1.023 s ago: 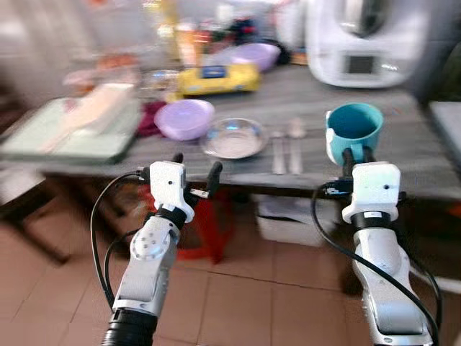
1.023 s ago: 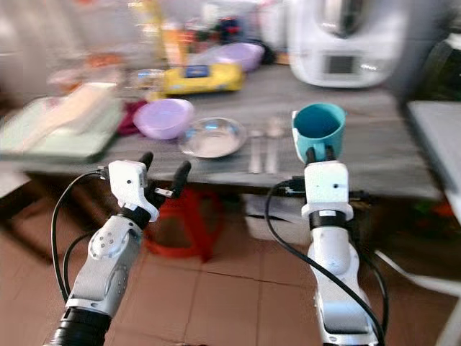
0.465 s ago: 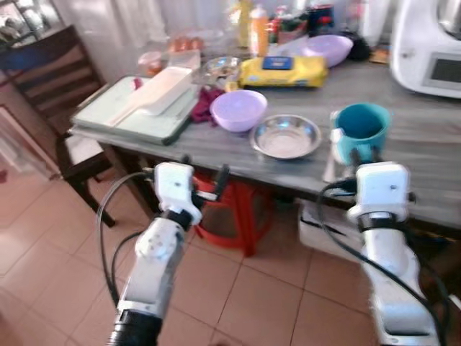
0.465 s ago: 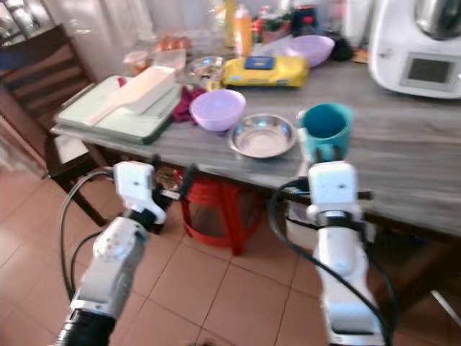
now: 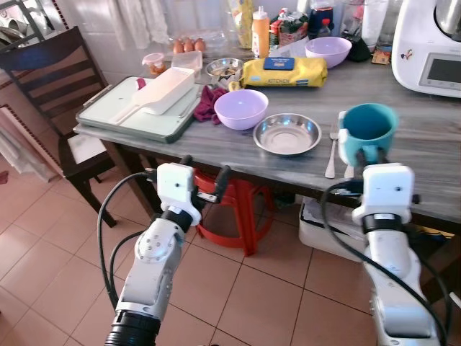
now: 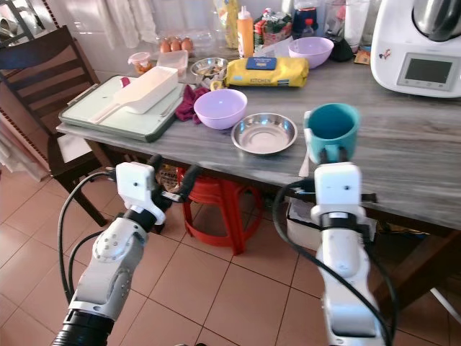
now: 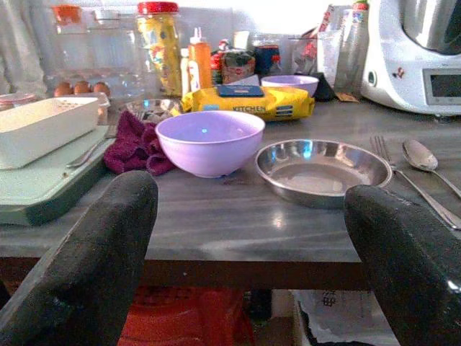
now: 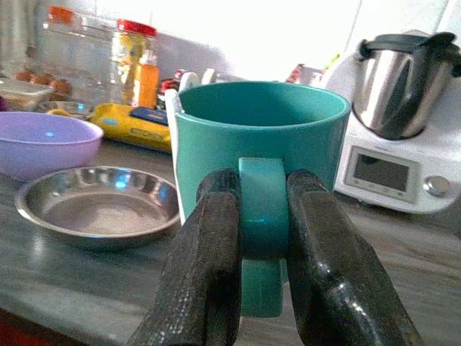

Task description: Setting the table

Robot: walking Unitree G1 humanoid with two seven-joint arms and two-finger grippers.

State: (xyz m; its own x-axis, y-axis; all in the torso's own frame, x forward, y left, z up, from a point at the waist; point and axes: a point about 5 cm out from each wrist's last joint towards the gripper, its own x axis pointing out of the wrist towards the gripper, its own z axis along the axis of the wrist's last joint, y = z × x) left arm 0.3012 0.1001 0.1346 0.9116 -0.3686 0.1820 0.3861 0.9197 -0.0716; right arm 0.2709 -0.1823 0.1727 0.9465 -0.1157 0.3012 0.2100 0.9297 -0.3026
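At the tabletop's [image 5: 432, 155] left end a pale green tray [image 5: 130, 119] carries a white scoop-shaped container [image 5: 162, 90]. My left pincer [image 5: 204, 180] hangs in front of the near edge, above table height, its two black fingers spread wide and holding nothing. Through its wrist camera I look across at a crumpled maroon cloth [image 7: 133, 140], a lilac bowl [image 7: 209, 140] and a steel bowl [image 7: 320, 169] side by side near the front edge, with a yellow packet [image 5: 283, 71] and a second lilac bowl [image 5: 328, 50] nearer the far edge. Just right of the steel bowl lie a fork [image 7: 407, 176] and a spoon [image 7: 425, 155], close together, running front to back.

My right pincer [image 8: 263, 216] is clamped on the handle of the teal mug [image 5: 366, 130], one finger on each side. The mug stands upright at the near edge, just right of the cutlery; I cannot tell whether its base rests on the wood or is lifted just off it. Behind it, toward the far right corner, sits a white kitchen machine [image 5: 432, 43].

I judge the step in hand is placing this mug. To do it well I should keep it level, lower it straight down beside the cutlery and well in from the edge, open my fingers only once the base sits flat, then pull straight back so the handle is not dragged.
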